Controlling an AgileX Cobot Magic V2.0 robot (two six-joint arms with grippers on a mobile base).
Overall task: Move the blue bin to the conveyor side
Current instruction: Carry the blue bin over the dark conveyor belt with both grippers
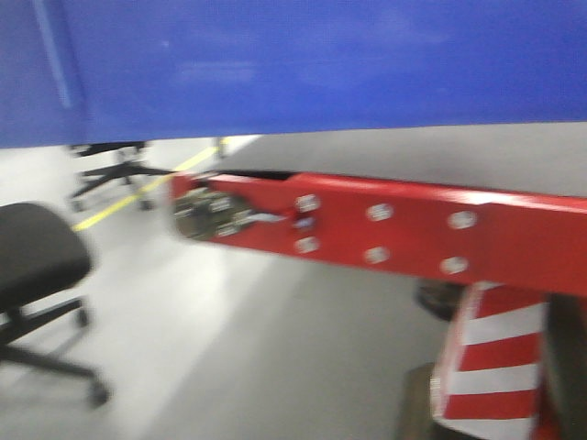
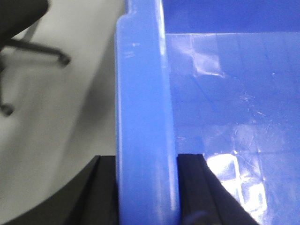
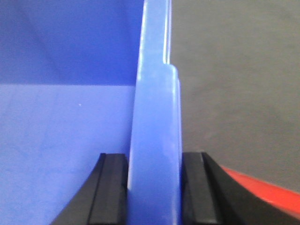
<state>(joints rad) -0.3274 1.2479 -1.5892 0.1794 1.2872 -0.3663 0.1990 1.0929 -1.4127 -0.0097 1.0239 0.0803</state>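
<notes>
2 arms hold the bin (image 1: 321, 64) above the floor (image 1: 229, 348), left gripper (image 2: 147, 187) and right gripper (image 3: 154, 187) each pinching the rim (image 2: 140, 93) at 1 end; its long axis runs between them, with the conveyor (image 3: 234, 93) just beyond the right end, nearest the right gripper

Of the robot's body only the jaws are seen, and both pairs are finished in plain matte black. The left jaws are shown as two flat-topped blocks with straight inner faces, and on the outer side of each jaw a flank is sloped away downward, a faint line being marked where block and flank meet. The right jaws are built alike: rectangular inner pads (image 3: 108, 190) are set off by a thin seam from wedge-shaped outer shoulders.
</notes>
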